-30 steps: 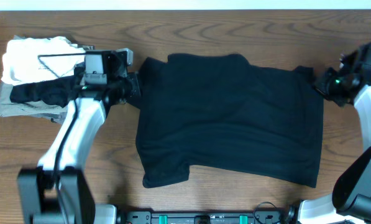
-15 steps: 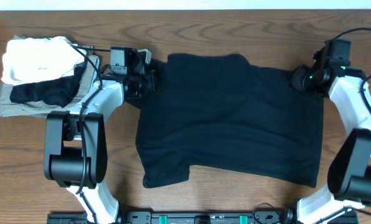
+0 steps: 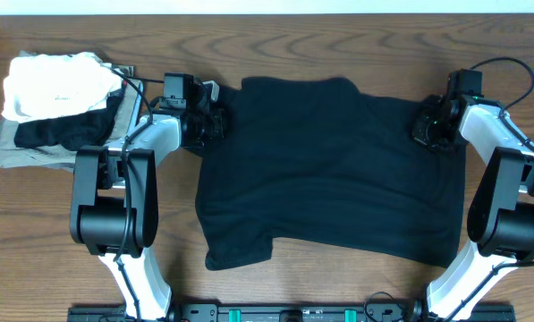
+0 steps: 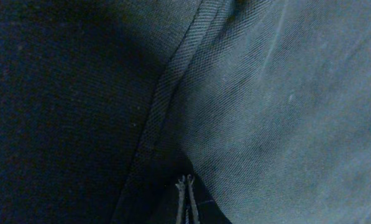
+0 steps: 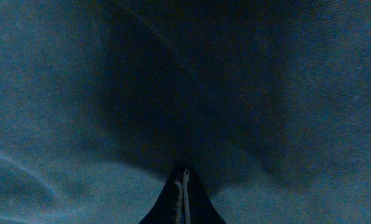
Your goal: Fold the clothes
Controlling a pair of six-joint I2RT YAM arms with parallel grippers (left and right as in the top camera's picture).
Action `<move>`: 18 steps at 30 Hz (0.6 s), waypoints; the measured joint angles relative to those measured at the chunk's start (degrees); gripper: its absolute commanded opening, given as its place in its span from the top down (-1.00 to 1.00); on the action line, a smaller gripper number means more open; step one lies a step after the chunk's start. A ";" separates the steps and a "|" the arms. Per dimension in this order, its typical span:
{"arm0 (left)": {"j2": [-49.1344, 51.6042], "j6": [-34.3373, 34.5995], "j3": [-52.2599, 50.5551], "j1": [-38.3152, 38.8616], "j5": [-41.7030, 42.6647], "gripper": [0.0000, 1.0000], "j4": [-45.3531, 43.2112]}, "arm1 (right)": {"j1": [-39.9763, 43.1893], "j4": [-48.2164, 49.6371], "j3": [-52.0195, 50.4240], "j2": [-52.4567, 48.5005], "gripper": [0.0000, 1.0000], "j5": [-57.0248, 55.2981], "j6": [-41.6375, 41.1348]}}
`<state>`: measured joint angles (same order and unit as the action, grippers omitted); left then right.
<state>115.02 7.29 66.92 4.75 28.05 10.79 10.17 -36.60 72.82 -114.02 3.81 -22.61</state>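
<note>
The overhead camera looked straight down over the whole table (image 3: 338, 36). Both wrist cameras faced past their jaws, very close onto the shirt (image 3: 338, 170), which all views shared.

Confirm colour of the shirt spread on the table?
Plain black; the shirt shows best overhead.

The shirt (image 3: 329, 170) is seen as plain black, no print at all. Up close in the wrist views a bluish-charcoal tint and a fine weave get picked up, plus a diagonal-ribbed seam (image 4: 166, 93). The table (image 3: 338, 45) is done in brown wood grain. Off to the side, a white garment (image 3: 52, 80), a black garment (image 3: 56, 134) and a grey garment (image 3: 21, 159) are stacked. The arms (image 3: 159, 134) are finished white and black.
</note>
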 measured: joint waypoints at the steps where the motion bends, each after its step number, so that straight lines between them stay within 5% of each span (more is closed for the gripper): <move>1: 0.00 -0.07 0.02 -0.09 -0.15 0.88 0.20 | 0.04 -0.02 0.00 0.00 0.98 -0.48 0.00; 18: -0.66 -4.48 1.49 -1.81 -4.98 0.86 4.87 | 2.99 -1.97 0.52 -0.11 0.98 -6.03 0.13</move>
<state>114.37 2.81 68.40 2.94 23.07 15.66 13.17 -38.57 73.34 -114.13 -2.22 -22.48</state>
